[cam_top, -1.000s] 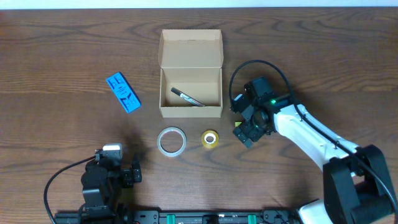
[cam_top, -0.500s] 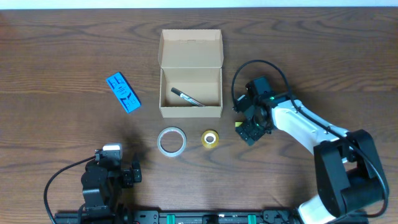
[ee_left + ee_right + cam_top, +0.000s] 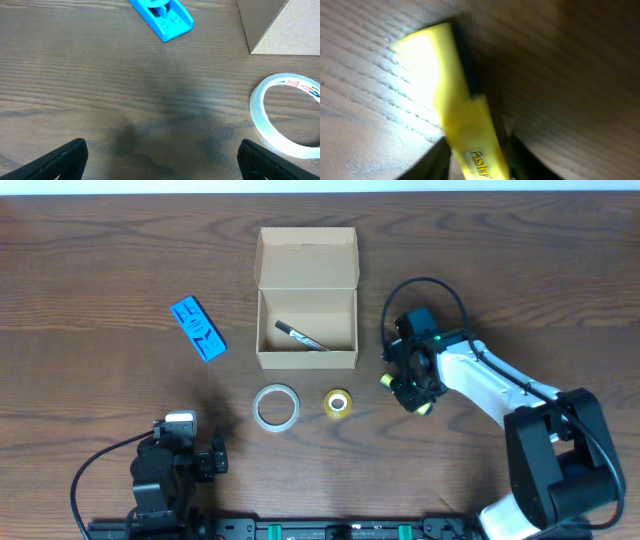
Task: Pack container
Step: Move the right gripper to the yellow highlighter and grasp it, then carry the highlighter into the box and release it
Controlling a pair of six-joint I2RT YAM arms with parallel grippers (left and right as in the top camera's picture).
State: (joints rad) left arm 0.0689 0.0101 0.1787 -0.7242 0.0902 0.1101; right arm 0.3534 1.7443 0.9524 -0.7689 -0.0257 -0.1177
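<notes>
The container [image 3: 306, 361], a tan cardboard box with its flap lid open toward the back, holds a black pen [image 3: 302, 336]. To its right, low over the table, my right gripper [image 3: 408, 386] is shut on a yellow highlighter [image 3: 385, 380]. In the right wrist view the highlighter [image 3: 455, 110] runs between the two dark fingers [image 3: 436, 161], touching both. My left gripper [image 3: 178, 456] is at the front left, open and holding nothing. Its fingertips [image 3: 62, 159] stand wide apart over bare wood.
A clear tape roll [image 3: 275, 406] and a small yellow tape roll [image 3: 338, 403] lie in front of the box. A blue flat object [image 3: 198, 329] lies left of it. The left wrist view shows the clear roll [image 3: 287, 116], the blue object [image 3: 162, 15] and a box corner [image 3: 280, 25].
My right gripper has closed from wide open onto the yellow highlighter and shifted slightly lower and toward the front. The left arm has not moved.
</notes>
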